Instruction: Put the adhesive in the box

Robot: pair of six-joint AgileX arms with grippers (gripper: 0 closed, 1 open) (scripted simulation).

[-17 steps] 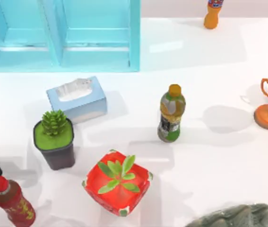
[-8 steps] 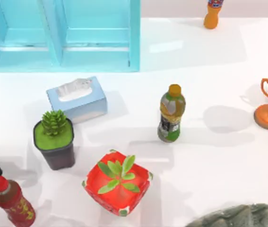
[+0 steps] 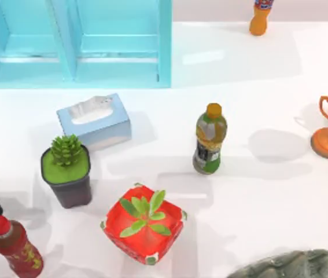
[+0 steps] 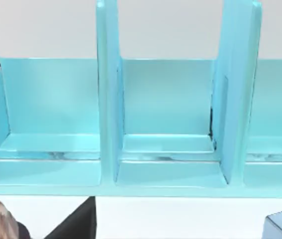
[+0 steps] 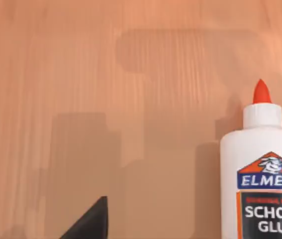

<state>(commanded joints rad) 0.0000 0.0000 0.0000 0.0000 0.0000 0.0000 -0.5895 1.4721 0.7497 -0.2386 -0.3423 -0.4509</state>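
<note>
Nothing has shifted across the top views. Glue (image 5: 262, 174) stands upright on a tan surface in the right wrist view; blue box (image 3: 77, 43) sits just behind the potted succulent. To grip well, I'd centre the fingers on the bottle's body, below the cap. Whether either pincer is wide or narrow, I cannot tell.

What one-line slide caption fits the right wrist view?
White school glue bottle with an orange tip, seen against a wooden surface.
</note>
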